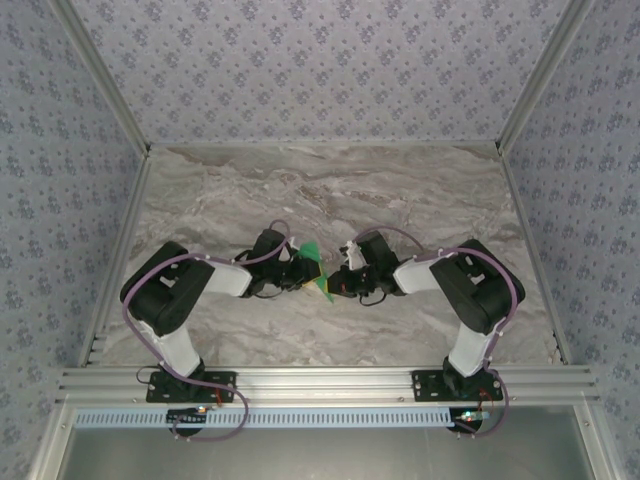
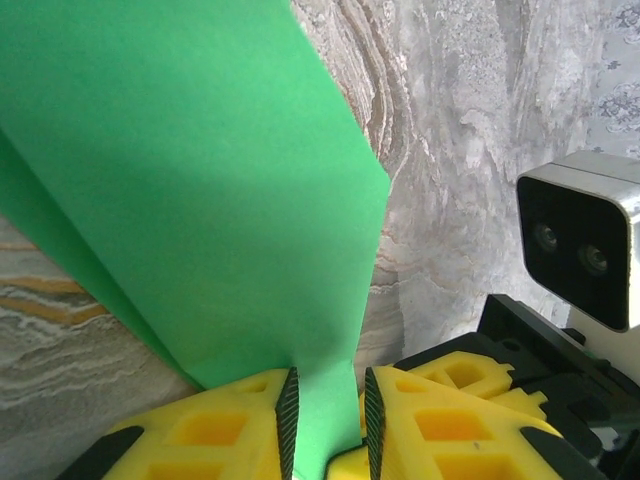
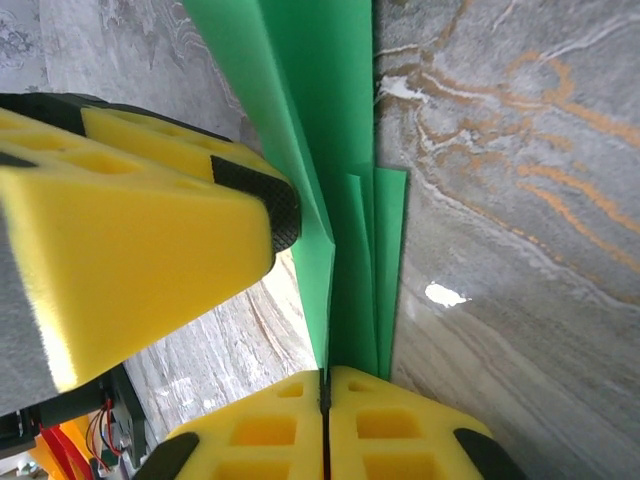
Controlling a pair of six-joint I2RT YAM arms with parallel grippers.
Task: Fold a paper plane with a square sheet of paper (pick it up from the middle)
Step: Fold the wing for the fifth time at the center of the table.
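The square sheet of paper [image 1: 312, 256], bright green, hangs between my two grippers above the middle of the table, folded into long narrow layers like a paper plane. In the right wrist view my right gripper [image 3: 325, 375] is shut on the lower edge of the paper [image 3: 345, 180], its fingers pressed together. In the left wrist view the paper [image 2: 200, 200] runs down through my left gripper [image 2: 328, 385], whose pads stand apart around a strip of it, with a slit showing at the right pad. One left finger [image 3: 150, 230] lies beside the paper. The grippers [image 1: 305, 270] [image 1: 340, 280] almost touch.
The marble table [image 1: 330, 190] is walled by patterned panels [image 1: 320, 70] at the back and sides. An aluminium rail [image 1: 330, 382] runs along the near edge. The right wrist's camera [image 2: 580, 240] and yellow fingers [image 2: 470, 390] sit close to my left gripper.
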